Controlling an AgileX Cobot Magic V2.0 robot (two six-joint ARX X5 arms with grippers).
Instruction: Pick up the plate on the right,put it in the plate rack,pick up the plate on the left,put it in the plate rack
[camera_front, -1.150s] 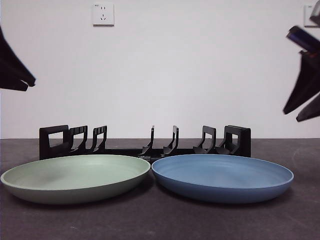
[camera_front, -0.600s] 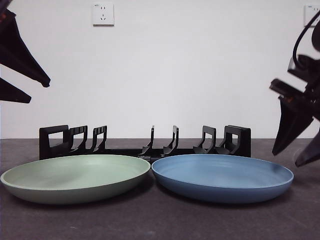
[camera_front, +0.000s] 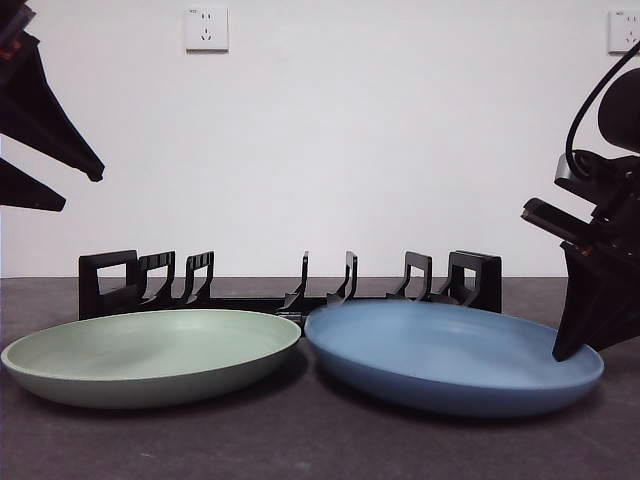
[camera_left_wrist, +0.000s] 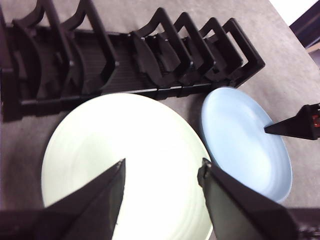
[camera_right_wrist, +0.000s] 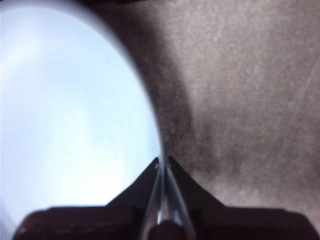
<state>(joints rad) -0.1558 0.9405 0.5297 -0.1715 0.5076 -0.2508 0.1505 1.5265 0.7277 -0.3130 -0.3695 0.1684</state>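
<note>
A blue plate (camera_front: 450, 350) lies on the right of the table and a pale green plate (camera_front: 150, 352) on the left, both in front of the black plate rack (camera_front: 110, 280). My right gripper (camera_front: 565, 348) is down at the blue plate's right rim. In the right wrist view that gripper (camera_right_wrist: 162, 162) is shut on the thin rim of the blue plate (camera_right_wrist: 75, 115). My left gripper (camera_front: 80, 188) hangs open, high at the left. From its wrist view the left gripper (camera_left_wrist: 162, 164) is above the green plate (camera_left_wrist: 125, 145), with the rack (camera_left_wrist: 100, 65) and blue plate (camera_left_wrist: 240, 135) beyond.
The dark grey table (camera_right_wrist: 240, 100) stretches to the right of the blue plate. A white wall with sockets (camera_front: 206, 28) stands behind the rack. The two plates almost touch at the middle.
My right gripper has come down from high at the right edge onto the blue plate's right rim and shut on it. The plate has shifted slightly right. The left gripper opened wider.
</note>
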